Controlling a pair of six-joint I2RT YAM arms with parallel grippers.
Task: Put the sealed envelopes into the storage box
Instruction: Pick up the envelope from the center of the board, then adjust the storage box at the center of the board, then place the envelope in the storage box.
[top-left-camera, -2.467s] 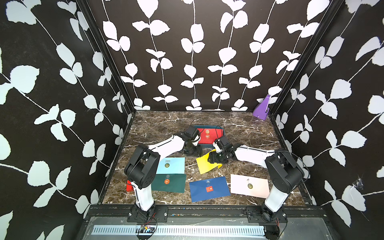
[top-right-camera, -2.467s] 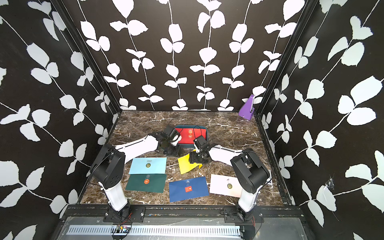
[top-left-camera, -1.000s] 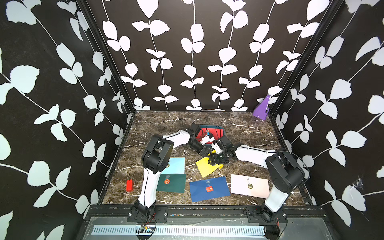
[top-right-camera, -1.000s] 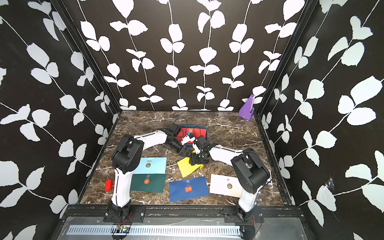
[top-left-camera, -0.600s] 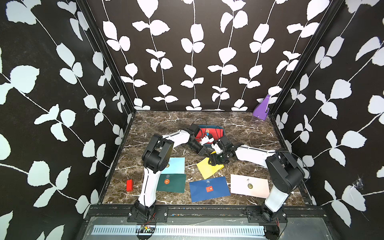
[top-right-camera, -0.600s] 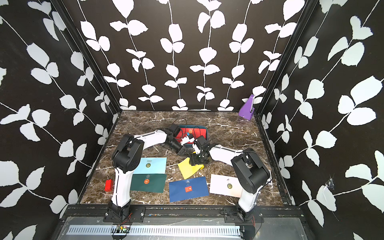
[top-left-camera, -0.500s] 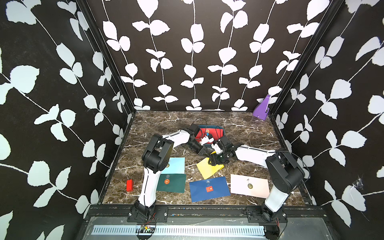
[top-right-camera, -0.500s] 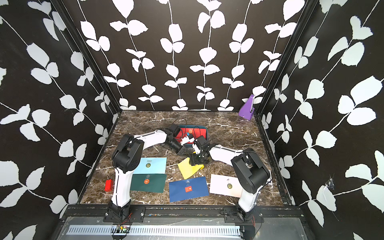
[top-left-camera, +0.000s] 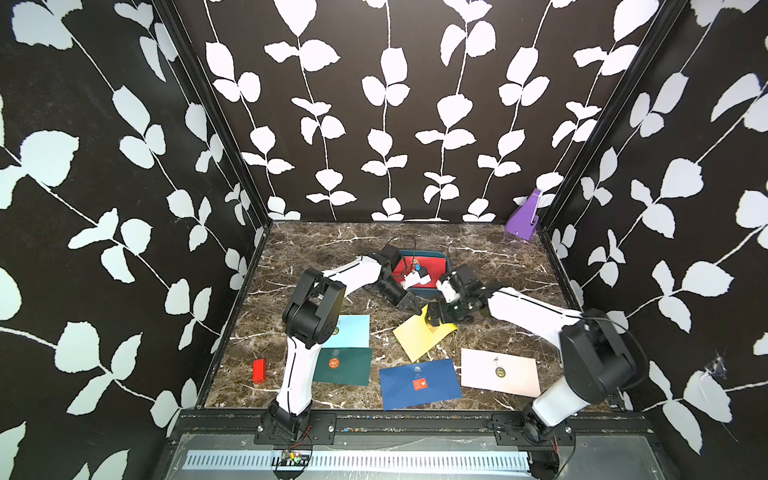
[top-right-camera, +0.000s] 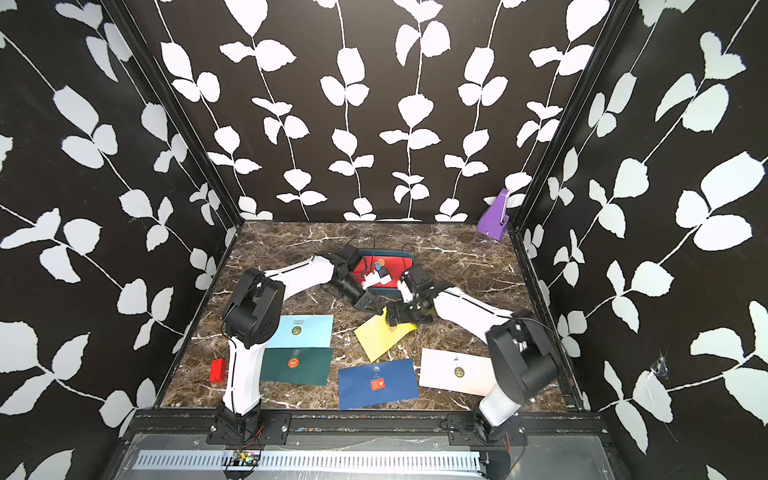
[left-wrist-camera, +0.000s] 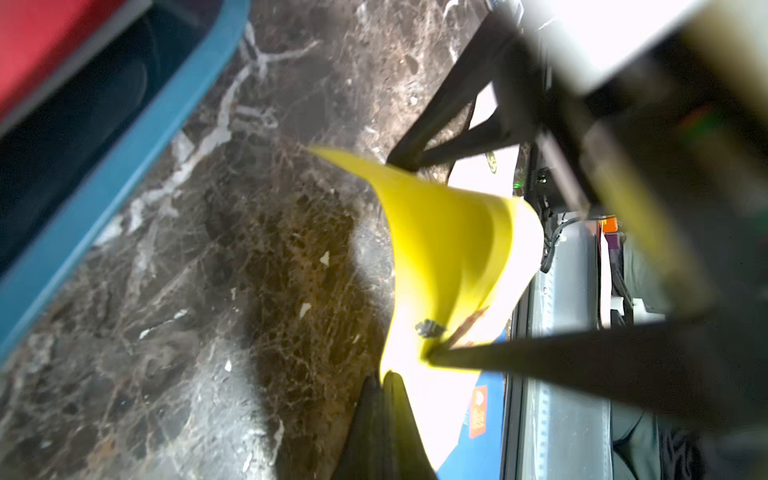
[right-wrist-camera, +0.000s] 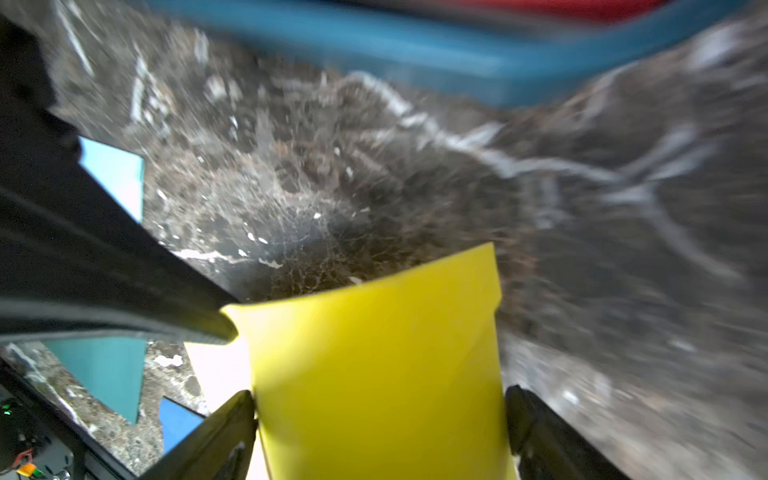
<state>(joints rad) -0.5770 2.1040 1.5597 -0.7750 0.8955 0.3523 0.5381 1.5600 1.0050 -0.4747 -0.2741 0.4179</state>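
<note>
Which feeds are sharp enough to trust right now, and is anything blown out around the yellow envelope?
Both top views: sharp and evenly lit, the yellow envelope crisp. Left wrist view: marble tabletop in focus, near foreground blurred, envelope washed white along one side. Right wrist view: motion-smeared, worst at the storage box rim; envelope edges readable.

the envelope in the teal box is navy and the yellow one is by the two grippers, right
No: a red envelope, not a navy one, lies in the storage box, as both top views show; the navy envelope lies on the table. The yellow envelope is by the left gripper and right gripper.
</note>
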